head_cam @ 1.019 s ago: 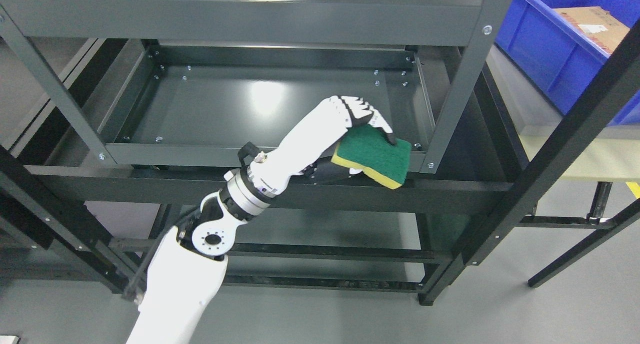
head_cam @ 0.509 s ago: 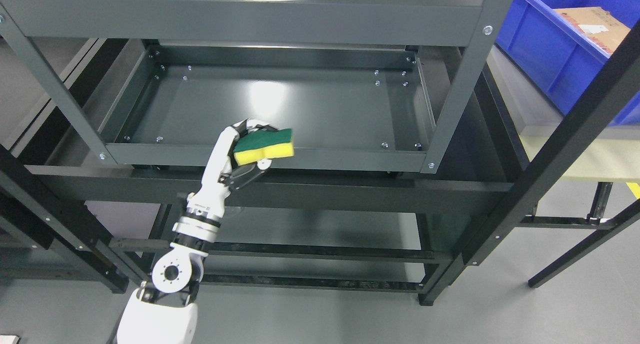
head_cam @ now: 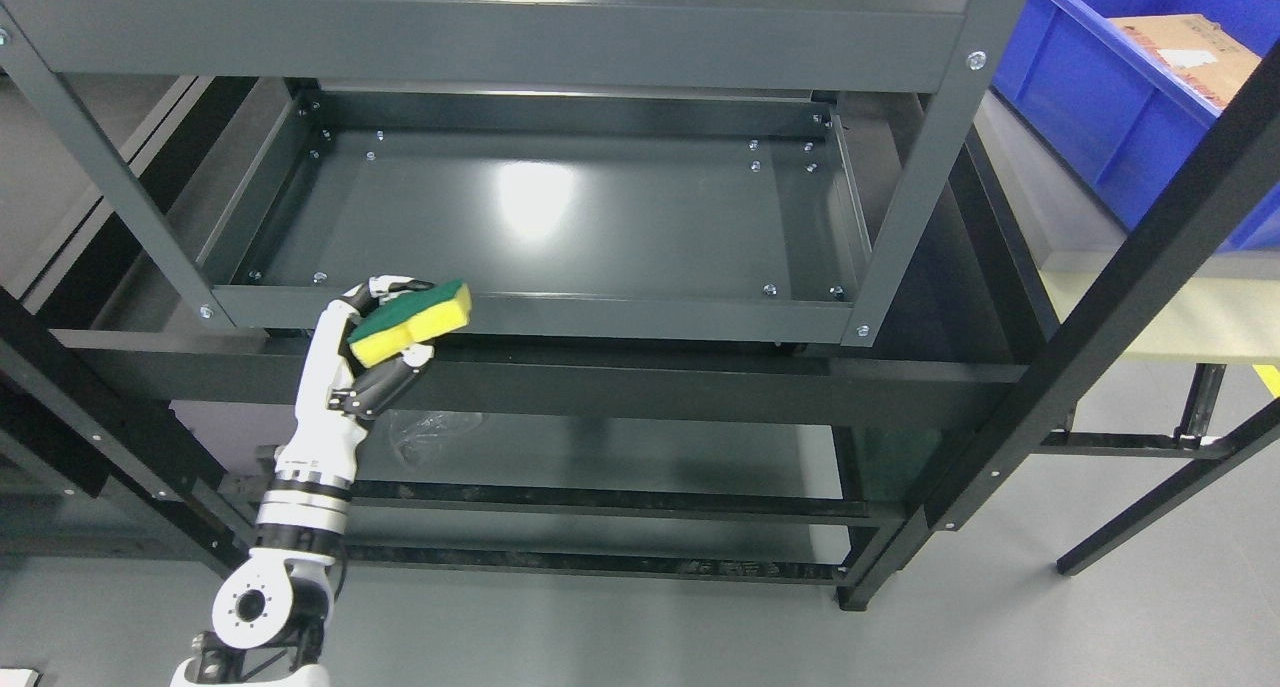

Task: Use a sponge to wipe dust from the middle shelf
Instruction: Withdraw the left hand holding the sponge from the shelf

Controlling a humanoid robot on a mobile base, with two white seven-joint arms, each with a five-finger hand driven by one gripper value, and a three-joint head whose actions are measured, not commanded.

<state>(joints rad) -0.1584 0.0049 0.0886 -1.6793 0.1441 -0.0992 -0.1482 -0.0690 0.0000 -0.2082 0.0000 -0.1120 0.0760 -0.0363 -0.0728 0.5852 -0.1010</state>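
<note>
My left hand (head_cam: 385, 322) rises from the lower left and is shut on a sponge (head_cam: 411, 320) with a green scrub top and a yellow underside. The sponge hangs in front of the front rail of the middle shelf (head_cam: 560, 217), near its left end, outside the shelf tray. The shelf is a dark grey metal tray with a raised rim and a glossy floor; nothing lies on it. The right arm does not show.
Grey uprights (head_cam: 930, 157) and a top rail (head_cam: 480, 42) frame the shelf opening. A lower shelf (head_cam: 620, 457) sits beneath. A blue bin (head_cam: 1120, 97) holding a cardboard box stands at the right on a neighbouring black-framed rack (head_cam: 1150, 257).
My left hand has pulled back with the sponge, from over the shelf's right front corner leftward and down to the front rail's left end. The forearm has dropped lower.
</note>
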